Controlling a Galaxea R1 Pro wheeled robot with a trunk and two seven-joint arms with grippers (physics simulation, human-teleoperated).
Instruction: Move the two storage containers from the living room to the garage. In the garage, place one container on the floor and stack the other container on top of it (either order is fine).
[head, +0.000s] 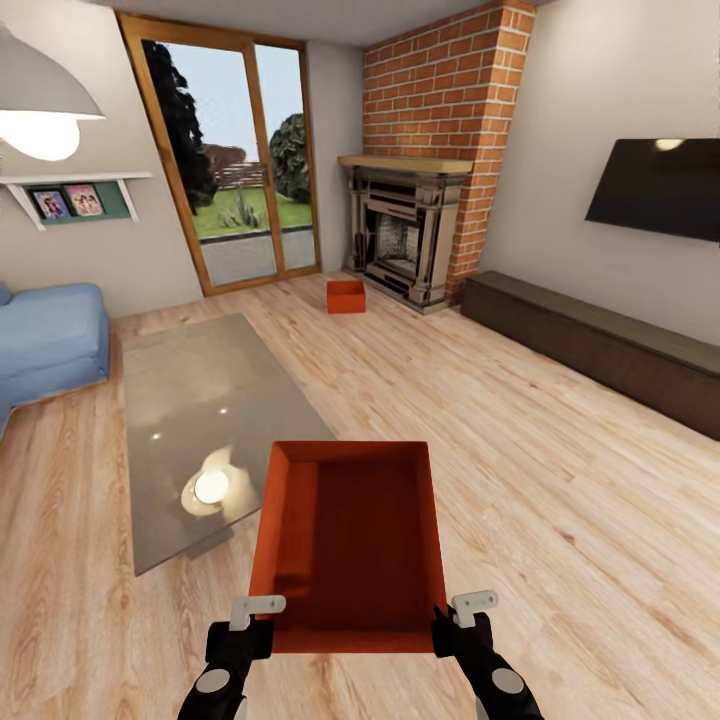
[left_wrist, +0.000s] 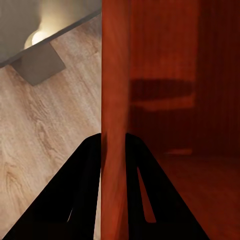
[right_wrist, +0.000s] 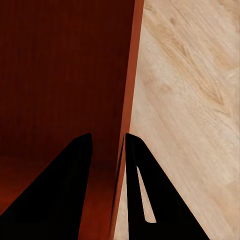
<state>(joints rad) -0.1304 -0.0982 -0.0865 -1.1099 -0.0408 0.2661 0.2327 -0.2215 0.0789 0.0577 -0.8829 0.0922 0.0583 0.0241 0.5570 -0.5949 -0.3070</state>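
Black left arm, black right arm, grey round joint caps, pale, perhaps metal brackets, tapered black jaws.

We count two orange bins, one near and one far, plus two grippers, left and right.

Light wood-plank floor runs across room. Landmark: brick fireplace, base on floor at far wall. Small orange-red container on planks just in front of fireplace, toward glass doors. Grey glossy coffee table on floor, well nearer than fireplace. Long dark cabinet on floor beside fireplace.
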